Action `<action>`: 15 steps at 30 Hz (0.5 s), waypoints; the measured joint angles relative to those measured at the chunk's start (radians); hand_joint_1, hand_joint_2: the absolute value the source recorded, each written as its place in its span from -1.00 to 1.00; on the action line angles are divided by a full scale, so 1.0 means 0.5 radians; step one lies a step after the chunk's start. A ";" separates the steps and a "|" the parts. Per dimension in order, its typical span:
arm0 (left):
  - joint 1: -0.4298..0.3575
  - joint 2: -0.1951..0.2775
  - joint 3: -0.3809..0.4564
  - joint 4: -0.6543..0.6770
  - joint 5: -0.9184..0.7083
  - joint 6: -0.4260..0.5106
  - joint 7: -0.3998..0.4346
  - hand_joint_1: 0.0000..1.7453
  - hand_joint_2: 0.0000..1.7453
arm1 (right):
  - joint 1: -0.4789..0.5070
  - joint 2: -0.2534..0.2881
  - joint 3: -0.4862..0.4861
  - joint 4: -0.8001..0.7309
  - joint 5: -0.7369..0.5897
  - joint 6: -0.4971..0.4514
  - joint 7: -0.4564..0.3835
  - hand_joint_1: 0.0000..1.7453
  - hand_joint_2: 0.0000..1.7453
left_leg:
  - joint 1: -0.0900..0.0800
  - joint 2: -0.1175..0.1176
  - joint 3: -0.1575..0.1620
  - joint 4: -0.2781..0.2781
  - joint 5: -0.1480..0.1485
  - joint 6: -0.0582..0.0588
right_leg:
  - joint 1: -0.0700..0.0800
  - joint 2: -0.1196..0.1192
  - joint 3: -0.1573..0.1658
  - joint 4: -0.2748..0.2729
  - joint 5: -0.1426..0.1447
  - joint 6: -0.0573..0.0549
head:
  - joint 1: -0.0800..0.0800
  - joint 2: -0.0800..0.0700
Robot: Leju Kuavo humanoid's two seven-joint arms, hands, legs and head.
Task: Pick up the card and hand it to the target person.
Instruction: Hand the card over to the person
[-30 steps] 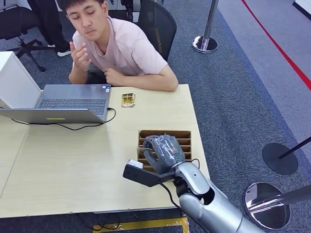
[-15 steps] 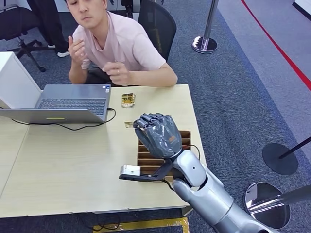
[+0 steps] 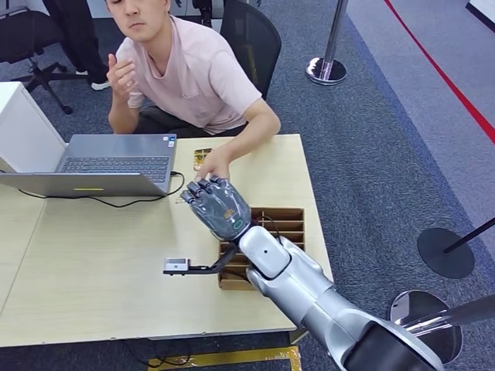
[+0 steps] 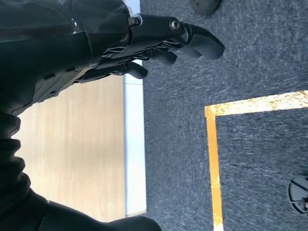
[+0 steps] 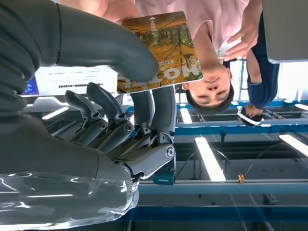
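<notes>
Thin stiff orange printed card [image 5: 160, 50] pinched by right hand [image 3: 217, 207] thumb and fingers [image 5: 156, 108], over light wooden surface [image 3: 105, 255], meeting person's hand [image 3: 215, 164]; light, slick, edge grip; left hand [image 4: 109, 43] holds nothing, fingers loosely extended

Open laptop [image 3: 110, 162] on table [image 3: 87, 263]; slotted wooden box [image 3: 286, 224]; second card, perhaps [image 3: 202, 158].

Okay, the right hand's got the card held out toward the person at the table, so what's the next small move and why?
Probably hold steady, then loosen the grip once the person has it. The right hand pinches the card between thumb and fingers, and the person's hand has reached right up to the fingertips. Whether they grip the card yet, I cannot tell.
</notes>
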 joint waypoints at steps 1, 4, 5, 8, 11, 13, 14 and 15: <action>0.000 0.000 -0.001 0.000 -0.004 -0.002 0.001 -1.00 1.00 | -0.018 0.012 -0.006 0.028 0.013 0.000 0.007 0.82 1.00 | 0.000 0.000 0.000 0.000 0.000 0.000 | 0.000 0.000 0.000 0.000 0.000 0.000 | 0.000 0.000; 0.000 0.002 -0.002 0.000 -0.011 -0.015 -0.003 -1.00 1.00 | -0.069 0.040 -0.033 0.110 0.052 0.000 0.040 0.82 1.00 | 0.000 0.000 0.000 0.000 0.000 0.000 | 0.000 0.000 0.000 0.000 0.000 0.000 | 0.000 0.000; 0.000 0.002 -0.003 0.000 -0.012 -0.020 -0.006 -1.00 1.00 | -0.087 0.047 -0.040 0.140 0.063 -0.001 0.055 0.82 1.00 | 0.000 0.000 0.000 0.000 0.000 0.000 | 0.000 0.000 0.000 0.000 0.000 0.000 | 0.000 0.000; 0.000 0.005 -0.004 0.000 -0.016 -0.038 -0.020 -1.00 1.00 | -0.140 0.067 -0.047 0.239 0.091 -0.002 0.098 -0.55 1.00 | 0.000 0.000 0.001 0.000 0.000 0.000 | 0.000 0.000 0.000 0.000 0.001 0.000 | 0.000 0.000; 0.000 0.009 -0.010 0.000 -0.028 -0.047 -0.041 -1.00 1.00 | -0.182 0.078 -0.058 0.334 0.108 -0.003 0.135 -1.00 1.00 | 0.000 0.000 0.000 0.000 0.000 0.000 | 0.000 0.000 0.000 0.000 0.001 0.000 | 0.000 0.000; 0.000 0.012 -0.015 0.000 -0.032 -0.046 -0.050 -1.00 1.00 | -0.203 0.080 -0.072 0.391 0.111 -0.003 0.155 -1.00 1.00 | 0.000 0.000 0.000 0.000 0.000 0.000 | 0.000 0.000 0.000 0.000 0.001 0.001 | 0.000 0.000; 0.000 0.013 -0.016 0.000 -0.033 -0.044 -0.051 -1.00 0.50 | -0.210 0.081 -0.078 0.415 0.112 -0.003 0.163 -1.00 1.00 | 0.000 0.000 0.000 0.000 0.000 0.000 | 0.000 0.000 0.000 0.000 0.001 0.001 | 0.000 0.000; 0.000 0.014 -0.016 0.000 -0.033 -0.041 -0.050 -1.00 0.00 | -0.215 0.081 -0.084 0.438 0.112 -0.003 0.172 -1.00 1.00 | 0.000 0.000 0.000 0.000 0.000 0.000 | 0.000 0.000 0.000 0.000 0.001 0.001 | 0.000 0.000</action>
